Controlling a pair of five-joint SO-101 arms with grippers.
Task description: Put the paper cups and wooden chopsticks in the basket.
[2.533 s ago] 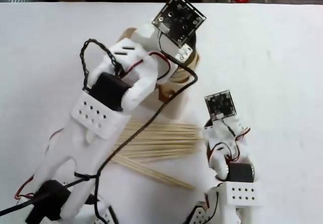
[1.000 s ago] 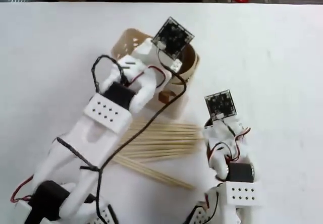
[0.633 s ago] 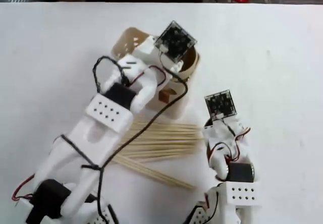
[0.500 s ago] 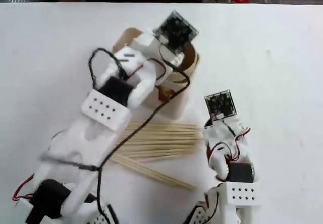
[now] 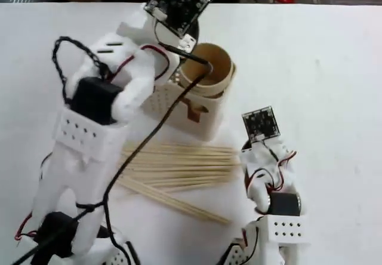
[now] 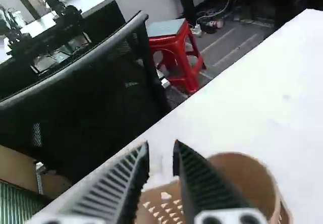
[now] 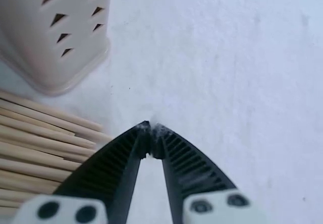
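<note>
The white table (image 5: 310, 56) carries everything. The left arm (image 5: 89, 122) stretches up the table's near-left side, and its wrist hangs above the far-left rim of the basket (image 5: 179, 107), hiding that part of it in the high view. Off the far edge of the table a black mesh chair (image 6: 86, 118) stands on the floor. The pale basket, with triangular cut-outs in its wall, stands mid-table. A black cable (image 5: 149, 133) from the left arm crosses its front wall and the sticks below. The wooden chopsticks (image 5: 179, 169) lie loose in a fan on the table, just in front of the basket. The right arm (image 5: 268, 175) sits low beside their right-hand ends. A stack of brown paper cups (image 5: 206, 68) stands upright inside the basket at its right end, mouth up. A red stool (image 6: 174, 47) stands behind the chair. The left tool (image 6: 160, 151) hovers over the basket with a narrow gap between its fingers, holding nothing. The right tool (image 7: 150, 133) points at bare table beside the chopstick tips, its tips pressed together and empty.
</note>
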